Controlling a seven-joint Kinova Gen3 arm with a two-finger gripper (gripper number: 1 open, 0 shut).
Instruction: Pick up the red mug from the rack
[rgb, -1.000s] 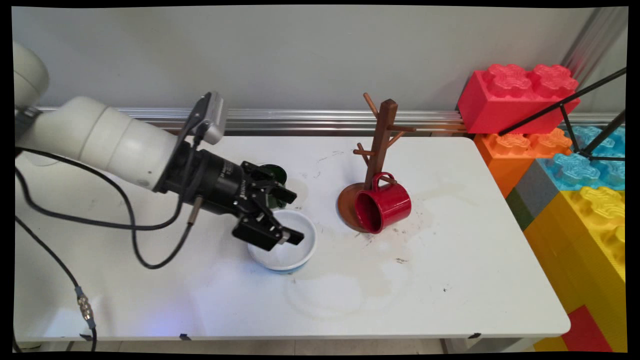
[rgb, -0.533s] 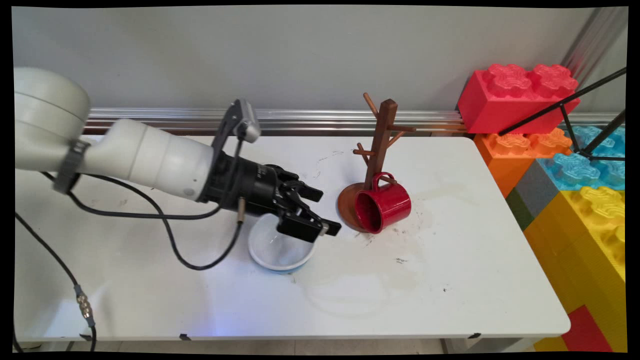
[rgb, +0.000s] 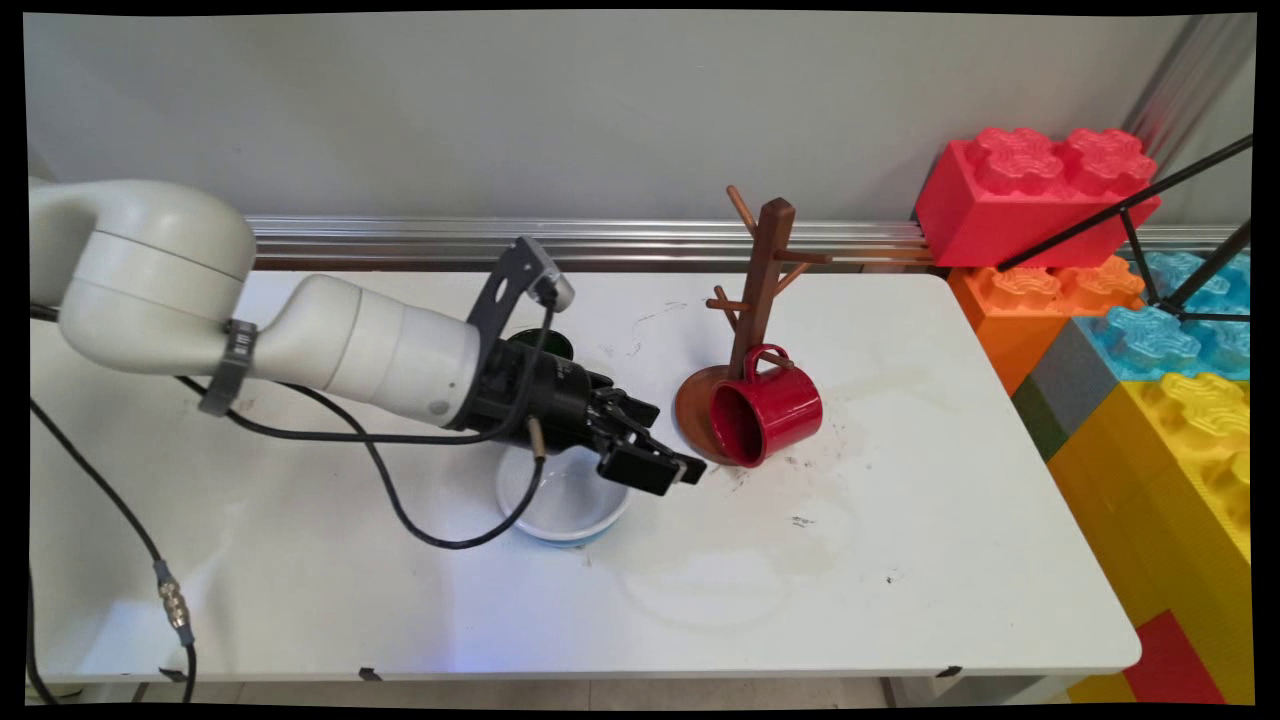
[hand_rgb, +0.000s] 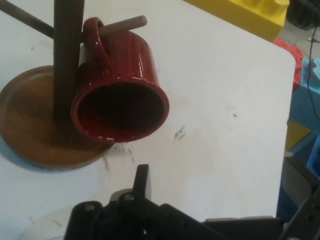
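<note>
Now — gripper (rgb: 668, 462) above white bowl's (rgb: 563, 500) rim | fingers apart, empty | red mug (rgb: 765, 410) hangs on mug tree (rgb: 758, 290) just beside.

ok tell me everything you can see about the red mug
The red mug is glossy, enamel-looking, with a dark red inside that shows nothing in it. It hangs by its loop handle on a low peg of the brown wooden mug tree, tilted so its mouth faces down toward the table's near left. Its lower rim sits over the tree's round base; contact there is unclear. The gripper is just to its left, apart from it.
</note>
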